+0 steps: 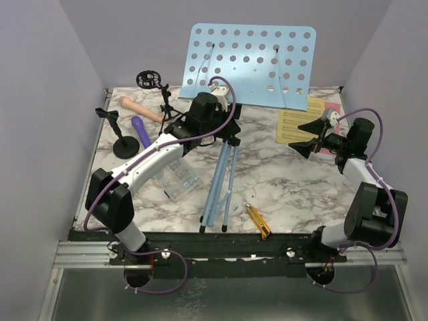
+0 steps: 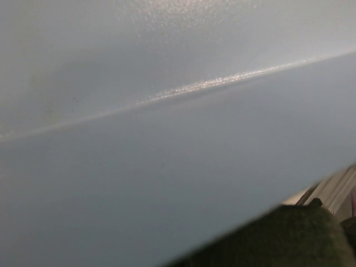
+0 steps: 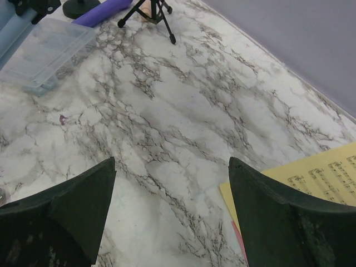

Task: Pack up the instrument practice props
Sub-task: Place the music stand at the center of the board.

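Note:
The light-blue perforated music rack [image 1: 254,57] stands tilted at the back, its folded tripod legs [image 1: 221,180] reaching toward the front edge. My left gripper [image 1: 226,124] is at the rack's lower edge; its wrist view shows only the blurred blue rack panel [image 2: 167,167] and one dark fingertip [image 2: 283,239], so its grip is unclear. My right gripper [image 1: 309,137] [image 3: 172,167] is open and empty well above the table by the yellow page [image 1: 301,120] [image 3: 317,178], which lies on a pink page [image 1: 326,148]. The beige microphone [image 1: 140,110], purple microphone [image 1: 142,132] and two black mic mounts [image 1: 122,134] [image 1: 155,83] are at the back left.
A clear plastic box [image 1: 177,177] [image 3: 44,53] of small parts lies under the left arm. A yellow-and-black utility knife [image 1: 257,221] lies near the front edge. Grey walls close in the marble table [image 1: 281,187] on three sides.

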